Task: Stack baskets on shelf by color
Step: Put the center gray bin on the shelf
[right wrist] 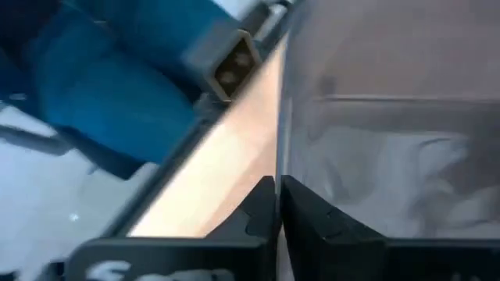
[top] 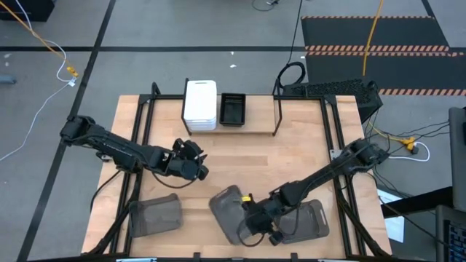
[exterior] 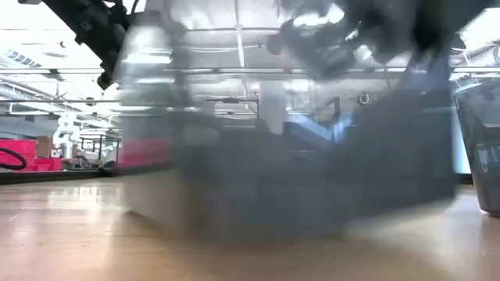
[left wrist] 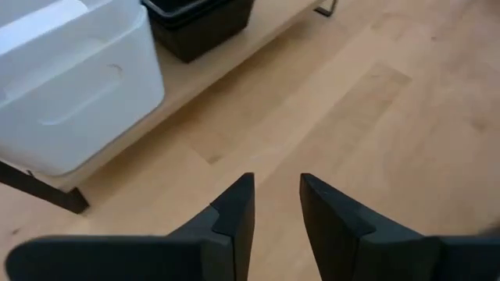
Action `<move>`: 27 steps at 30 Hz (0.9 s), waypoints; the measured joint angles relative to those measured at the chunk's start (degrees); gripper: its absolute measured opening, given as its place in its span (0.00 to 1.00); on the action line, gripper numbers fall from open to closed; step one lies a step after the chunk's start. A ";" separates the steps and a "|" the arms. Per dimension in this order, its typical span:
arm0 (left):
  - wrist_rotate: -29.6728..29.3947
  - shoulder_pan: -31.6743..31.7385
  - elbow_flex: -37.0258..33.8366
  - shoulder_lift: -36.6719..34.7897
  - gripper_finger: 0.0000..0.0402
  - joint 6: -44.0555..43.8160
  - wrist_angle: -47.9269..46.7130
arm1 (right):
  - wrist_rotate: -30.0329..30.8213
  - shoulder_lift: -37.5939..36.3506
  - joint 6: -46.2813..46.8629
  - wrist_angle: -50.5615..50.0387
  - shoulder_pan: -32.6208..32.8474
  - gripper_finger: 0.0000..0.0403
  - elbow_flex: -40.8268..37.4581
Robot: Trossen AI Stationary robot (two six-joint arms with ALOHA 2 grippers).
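Note:
On the shelf (top: 255, 125) at the table's far side stand a stack of white baskets (top: 200, 105) and a black basket (top: 233, 109); both also show in the left wrist view, the white (left wrist: 70, 86) and the black (left wrist: 199, 27). My left gripper (top: 195, 161) hovers open over bare table near the middle (left wrist: 277, 183). My right gripper (top: 251, 218) is shut on a translucent grey basket (top: 229, 211) near the table's near edge. That basket fills the low view (exterior: 297, 156). Two more grey baskets rest on the table at near left (top: 156, 216) and near right (top: 312, 218). My right gripper (right wrist: 278, 187) pinches a thin side wall (right wrist: 283, 140) of the translucent grey basket between its two fingers, at the wall's rim, one finger inside the basket and one outside. The basket sits tilted in the hold, one end higher than the other in the low view.
The shelf's black metal posts (top: 277, 109) stand at the far side. Black frame rails run along the table's left (top: 138, 145) and right (top: 338, 153) sides. A grey basket stands at the right edge of the low view (exterior: 480, 140). Bare wood lies between the shelf and the arms.

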 joint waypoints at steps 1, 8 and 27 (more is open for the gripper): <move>0.00 -0.41 0.00 0.00 0.27 0.00 -0.01 | -0.73 -1.85 0.01 -1.02 -0.13 0.03 0.00; -0.07 -1.99 0.00 -2.17 0.27 2.22 -0.97 | 8.43 -21.23 -4.96 -12.53 -4.82 0.01 0.02; -4.59 -1.22 0.00 -6.32 0.27 9.32 2.09 | 26.34 -30.74 -31.49 -24.91 -40.58 0.00 0.04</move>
